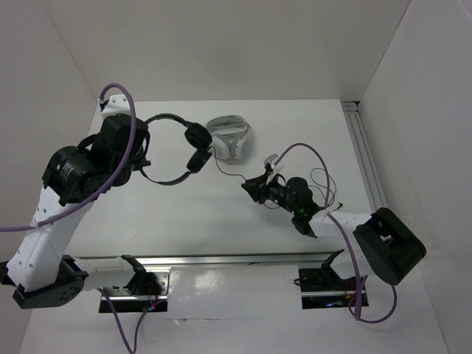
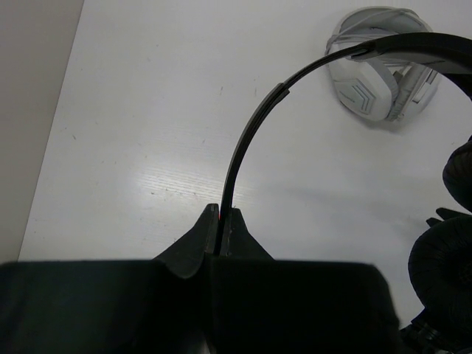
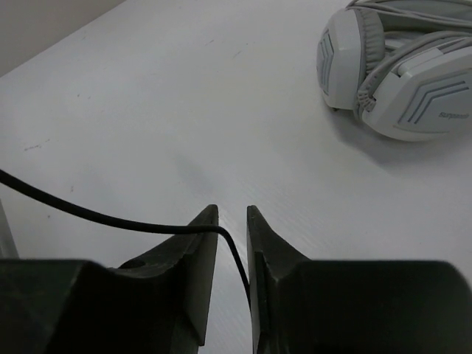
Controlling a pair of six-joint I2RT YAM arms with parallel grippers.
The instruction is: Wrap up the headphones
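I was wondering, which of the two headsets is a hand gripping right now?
The small black headphones: the left hand clamps their thin headband, while the bulkier white-and-grey headset lies apart with no hand on it.

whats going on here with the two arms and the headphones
The left gripper is clamped on the thin headband of the black headphones. The right gripper has the cable running between its narrowly parted fingers, not pinched yet. A white headset lies untouched beside the ear pads.

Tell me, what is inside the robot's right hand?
A thin black headphone cable passes through the open gap in the right hand, above the white table. Its black fingers hide where the cable continues.
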